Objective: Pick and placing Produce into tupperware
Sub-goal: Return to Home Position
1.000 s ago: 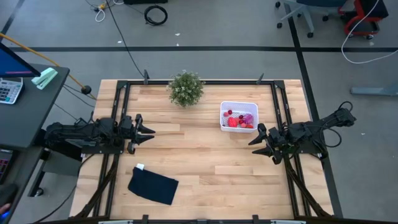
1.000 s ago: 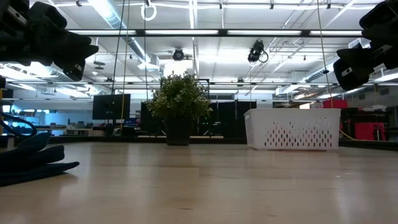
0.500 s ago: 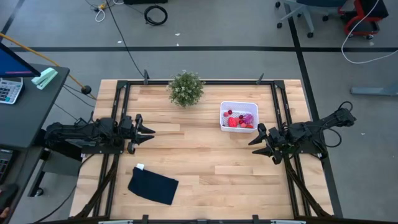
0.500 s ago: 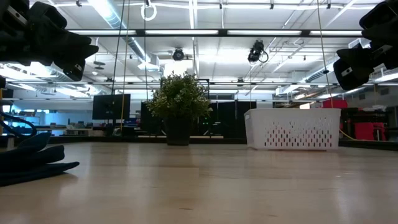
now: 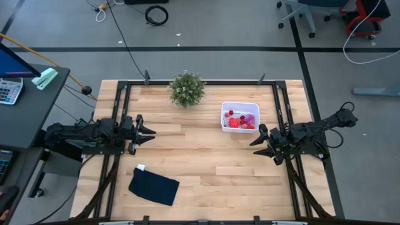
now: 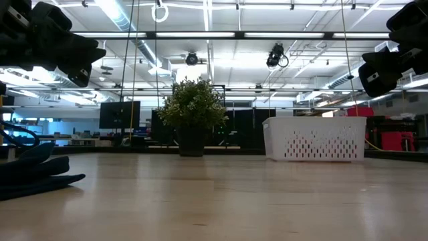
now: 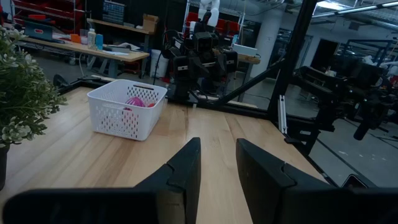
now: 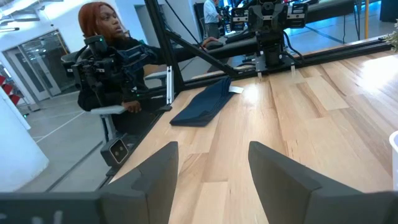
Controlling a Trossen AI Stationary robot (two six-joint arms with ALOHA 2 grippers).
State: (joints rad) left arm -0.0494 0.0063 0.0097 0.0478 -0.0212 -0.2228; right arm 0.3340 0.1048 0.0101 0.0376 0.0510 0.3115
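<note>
The tupperware (image 5: 240,104) sits on the far right part of the table (image 5: 206,162), and the produce (image 5: 239,121) is inside it: a red and pink cluster with one purple piece. We see no fruit lying loose on the wood, so by our reading the sorting is done.

The right gripper (image 8: 212,149) hangs at the right edge of the table, just near of the basket and apart from it. Its fingers are about half open and hold nothing. Across the table, the left gripper (image 7: 217,146) waits at the left edge. There is a narrower gap between its fingers, and they are empty too.

Now the step is homing, and both arms look close to tucked already. To finish cleanly, we would draw each arm straight back along its own side. We would hold the right one clear of the basket wall, so nothing gets nudged or tipped.

Farther out, the potted plant (image 5: 187,89) stands at the far edge and the dark blue cloth (image 5: 154,186) lies near left. The cloth carries a small white tag, too small to read. We can make out no brand or lettering anywhere.
</note>
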